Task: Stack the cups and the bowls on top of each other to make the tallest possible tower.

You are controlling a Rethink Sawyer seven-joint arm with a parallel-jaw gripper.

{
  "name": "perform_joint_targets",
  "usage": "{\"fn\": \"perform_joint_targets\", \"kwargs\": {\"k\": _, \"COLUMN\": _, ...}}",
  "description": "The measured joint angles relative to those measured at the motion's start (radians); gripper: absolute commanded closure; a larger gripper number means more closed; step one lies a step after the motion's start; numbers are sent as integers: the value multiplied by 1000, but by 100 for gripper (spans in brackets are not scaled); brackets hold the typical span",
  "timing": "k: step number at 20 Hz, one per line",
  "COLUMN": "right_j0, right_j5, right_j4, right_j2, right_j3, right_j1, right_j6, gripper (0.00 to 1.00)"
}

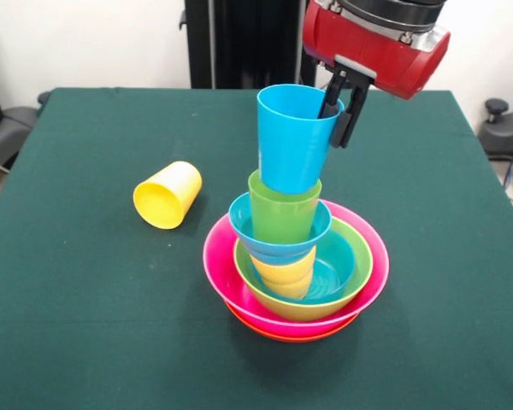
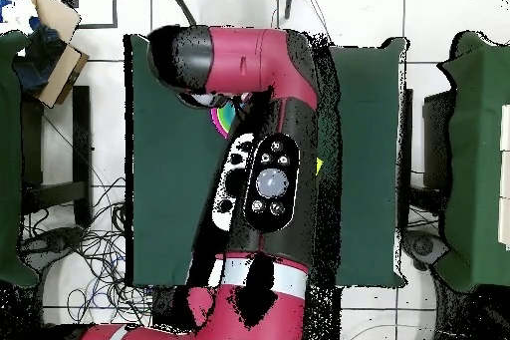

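Gripper (image 1: 340, 109) fingers straddle the rim of the light blue cup (image 1: 292, 141) — one inside, one outside, closed on its wall. That cup tops the tower (image 1: 292, 239), tilted and held just above the green cup (image 1: 282, 213), which stands in a small blue bowl (image 1: 244, 231) over a yellow-orange cup (image 1: 284, 275). Below come the lime green bowl (image 1: 359, 278), pink bowl (image 1: 218, 273) and orange bowl (image 1: 278, 334). On the green table (image 1: 85, 325), a yellow cup (image 1: 168, 195) lies on its side just left of the tower. Overhead, the arm (image 2: 264, 147) hides the stack.
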Motion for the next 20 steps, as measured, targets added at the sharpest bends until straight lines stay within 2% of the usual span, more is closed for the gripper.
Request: {"fn": "perform_joint_targets", "kwargs": {"k": 20, "right_j0": 5, "right_j5": -175, "right_j4": 10, "right_j2": -26, "right_j3": 74, "right_j1": 1, "right_j6": 0, "gripper": 100}}
